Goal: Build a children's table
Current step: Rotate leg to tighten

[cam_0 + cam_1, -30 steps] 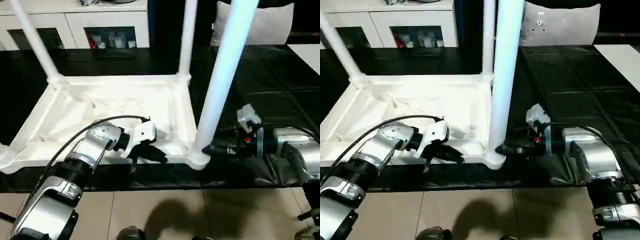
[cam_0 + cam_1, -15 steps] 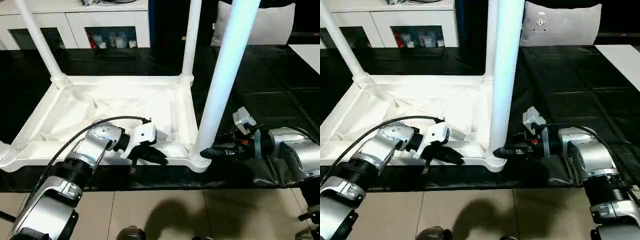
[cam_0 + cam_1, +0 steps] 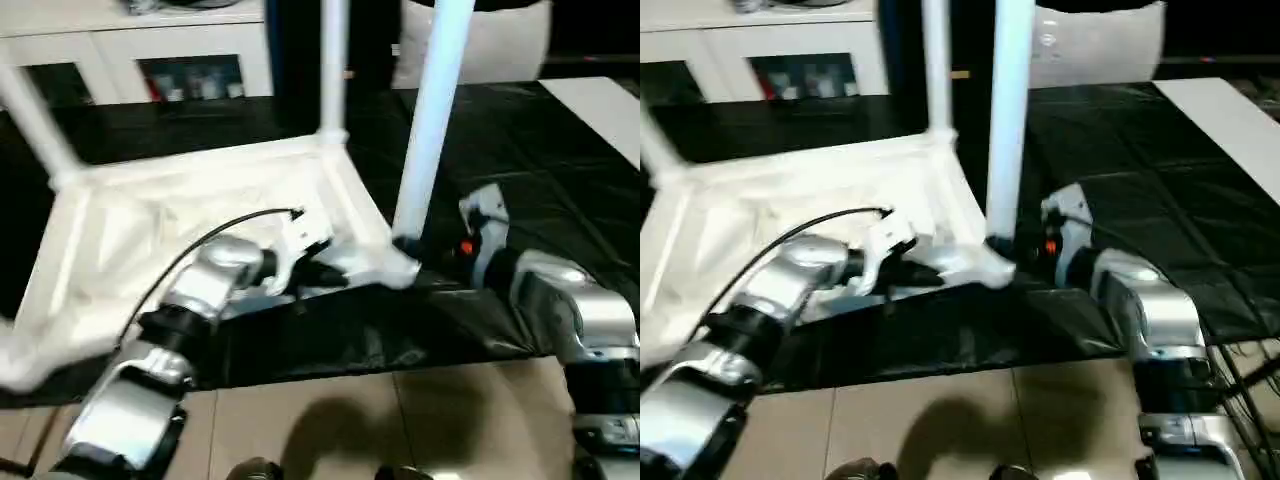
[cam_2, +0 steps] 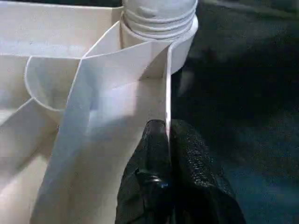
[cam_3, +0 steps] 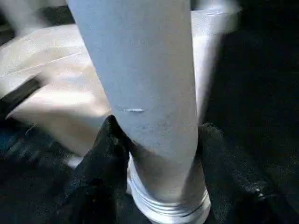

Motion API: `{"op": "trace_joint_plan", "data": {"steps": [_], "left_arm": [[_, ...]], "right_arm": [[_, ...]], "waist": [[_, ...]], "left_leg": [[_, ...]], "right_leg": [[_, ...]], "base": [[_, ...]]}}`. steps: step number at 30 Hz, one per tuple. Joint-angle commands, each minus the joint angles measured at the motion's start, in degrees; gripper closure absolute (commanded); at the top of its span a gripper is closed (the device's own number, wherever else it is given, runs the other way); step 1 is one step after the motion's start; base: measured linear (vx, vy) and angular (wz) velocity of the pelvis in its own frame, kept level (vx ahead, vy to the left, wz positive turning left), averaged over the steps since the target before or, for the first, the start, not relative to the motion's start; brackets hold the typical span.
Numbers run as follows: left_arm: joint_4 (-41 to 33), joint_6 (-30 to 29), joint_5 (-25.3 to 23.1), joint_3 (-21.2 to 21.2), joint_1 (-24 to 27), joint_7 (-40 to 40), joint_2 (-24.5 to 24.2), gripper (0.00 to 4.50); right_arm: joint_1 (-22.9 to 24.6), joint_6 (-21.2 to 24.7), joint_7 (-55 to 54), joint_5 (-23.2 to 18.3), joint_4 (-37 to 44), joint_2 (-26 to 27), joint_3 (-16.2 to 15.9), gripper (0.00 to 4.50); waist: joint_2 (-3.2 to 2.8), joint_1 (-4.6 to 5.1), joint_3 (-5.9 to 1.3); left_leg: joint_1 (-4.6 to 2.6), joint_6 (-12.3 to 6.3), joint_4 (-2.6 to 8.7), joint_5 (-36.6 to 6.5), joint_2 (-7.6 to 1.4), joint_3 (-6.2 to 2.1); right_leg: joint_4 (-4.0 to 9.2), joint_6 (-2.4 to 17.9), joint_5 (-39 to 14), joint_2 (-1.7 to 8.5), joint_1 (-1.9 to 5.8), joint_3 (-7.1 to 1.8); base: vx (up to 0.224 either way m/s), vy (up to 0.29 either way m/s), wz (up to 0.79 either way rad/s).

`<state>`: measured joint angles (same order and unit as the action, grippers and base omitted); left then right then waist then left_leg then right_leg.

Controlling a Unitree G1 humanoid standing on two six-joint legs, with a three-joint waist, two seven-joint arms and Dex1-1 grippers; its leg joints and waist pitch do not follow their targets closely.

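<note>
Seen from the head camera, the children's table (image 3: 200, 200) lies upside down on a black-covered surface, its ribbed underside up and legs rising from the corner sockets, with a white cabinet (image 3: 140, 50) and a grey cushion (image 3: 480, 45) behind. The near-right leg (image 3: 430, 120) stands in its socket between the two silver forearms, the left gripper (image 3: 325, 275) at the near rim of the top and the right gripper (image 3: 1025, 250) low on the leg's base. In the left wrist view, the left jaws are pressed together on the thin edge wall of the top (image 4: 167, 88), just beside the leg's ribbed collar (image 4: 159, 16). In the right wrist view, the right jaws are closed around the leg (image 5: 145, 84), one black finger (image 5: 100, 158) on each side just above the socket. The step in hand is judged to be seating or steadying this leg; it would be done well if the top is kept pinned flat, the leg is held upright and turned about its axis, grip by grip, to screw it in, since a tilted leg could jam the collar or lift the rim.
</note>
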<state>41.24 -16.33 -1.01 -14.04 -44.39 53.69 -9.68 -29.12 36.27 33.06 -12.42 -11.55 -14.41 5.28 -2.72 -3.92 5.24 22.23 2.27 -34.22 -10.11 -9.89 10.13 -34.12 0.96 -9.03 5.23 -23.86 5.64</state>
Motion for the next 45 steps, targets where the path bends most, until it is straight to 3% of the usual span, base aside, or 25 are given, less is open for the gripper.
{"op": "trace_joint_plan", "data": {"steps": [1,2,5,7,12,19,21,24,29,33,39,45], "left_arm": [[0.13,-1.38,0.78,2.09,-3.01,-5.74,3.14,4.5],[0.52,-1.6,0.72,2.47,-3.4,-7.2,3.65,4.5],[-0.13,-0.17,0.52,2.25,-3.36,-7.6,4.39,4.5],[-0.97,0.28,0.39,1.79,-2.99,-7.1,4.39,4.5],[-1.84,2.17,-0.29,-0.04,-1.65,-4.02,2.33,4.5],[-2.24,7.28,-1.33,-2.83,0.49,3.91,-2.29,4.5],[-2.36,10.62,-0.68,-3.47,1.26,8.62,-4.08,4.5],[-2.86,12.17,-0.3,-4.3,1.79,12.39,-5.52,4.5],[-2.54,15.3,0.09,-5.99,2.32,19.07,-7.79,4.5],[-1.31,17.48,0.27,-6.67,2.31,23.59,-8.73,4.5],[-0.89,18.11,0.54,-7.67,1.63,28.78,-10.2,4.5],[1.02,18.91,0.21,-7.07,0.85,28.92,-10.39,4.5]], "right_arm": [[-1.36,1.24,-8.33,0.63,-2.05,4.46,-0.37,2.55],[-1.56,0.27,-9.43,1.04,-2.6,5.11,-0.46,2.55],[-1.79,-5.07,-8.99,1.33,-3.58,5.95,-0.9,1.85],[-1.87,-5.54,-8.39,0.28,-3.35,6.4,-0.04,1.76],[-0.6,-6.12,-3.49,0.29,-1.53,2.82,-0.91,1.31],[0.52,-9.18,6.85,-0.14,-2.65,-4.56,-2.26,0.7],[1.79,-11.37,16.26,-1.17,-1.92,-8.98,-4.27,0.58],[2.28,-11.81,21.34,-1.5,-1.57,-11.72,-5.84,0.37],[2.16,-15.65,30.52,-2.07,-3.14,-15.13,-8.27,0.37],[2.41,-16.74,38.62,-3.46,-3.59,-17.47,-10.69,0.84],[1.36,-16.06,44.96,-4.83,-5.82,-18.11,-12.28,1.3],[1.09,-15.34,47.37,-5.58,-6.34,-18.26,-13.04,1.69]], "waist": [[1.05,-0.39,-4.22],[1.01,-0.22,-4.13],[1.06,-0.1,-4.33],[0.93,-0.02,-4.54],[0.81,-0.08,-4.53],[0.85,-0.42,-4.24],[0.88,-0.76,-4.24],[0.92,-1.66,-4.48],[0.95,-2.24,-4.62],[1.09,-3.04,-4.8],[1.09,-3.79,-5.19],[1.18,-4.32,-5.29]], "left_leg": [[-0.56,-2.15,4.07,-9.13,-2.37,-1.34],[-0.44,-2.46,4.02,-8.62,-2.3,-1.19],[-0.39,-4.37,3.91,-6.73,-2.42,-1.14],[-0.22,-6.65,3.72,-4.16,-2.51,-1.15],[-0.07,-9.04,3.39,-3.0,-2.64,-1.07],[-0.27,-7.94,3.56,-6.61,-2.87,-0.95],[-0.39,-7.58,3.61,-7.47,-3.0,-0.89],[-0.41,-7.87,3.52,-7.26,-3.24,-0.87],[-0.39,-7.46,3.45,-7.85,-3.41,-0.89],[-0.46,-7.97,3.32,-7.03,-3.52,-0.84],[-0.49,-7.32,3.19,-7.03,-3.6,-0.89],[-0.46,-6.53,3.1,-7.85,-3.55,-0.91]], "right_leg": [[4.68,10.56,-17.61,4.11,3.49,-2.9],[4.63,10.79,-16.82,4.02,3.39,-2.94],[4.29,12.08,-11.68,3.9,3.63,-2.9],[3.57,13.77,-6.0,3.83,3.84,-2.91],[3.24,15.27,-2.91,3.83,3.79,-2.88],[3.75,14.48,-8.06,3.88,3.6,-2.95],[3.89,14.16,-9.28,3.96,3.6,-3.0],[3.62,14.15,-8.85,3.93,3.59,-3.0],[3.45,14.62,-9.61,4.23,3.49,-3.0],[3.31,14.93,-9.14,4.21,3.39,-3.05],[3.22,14.87,-10.24,4.31,3.38,-3.01],[3.3,14.41,-12.02,4.39,3.36,-3.01]], "base": [[0.0,0.0,0.0],[0.0,0.0,0.0],[0.0,0.0,0.0],[0.0,0.0,0.0],[0.0,0.0,0.0],[0.0,0.0,0.0],[0.0,0.0,0.0],[0.0,0.0,0.0],[0.0,0.0,0.0],[0.0,0.0,0.0],[0.0,0.0,0.0],[0.0,0.0,0.0]]}}
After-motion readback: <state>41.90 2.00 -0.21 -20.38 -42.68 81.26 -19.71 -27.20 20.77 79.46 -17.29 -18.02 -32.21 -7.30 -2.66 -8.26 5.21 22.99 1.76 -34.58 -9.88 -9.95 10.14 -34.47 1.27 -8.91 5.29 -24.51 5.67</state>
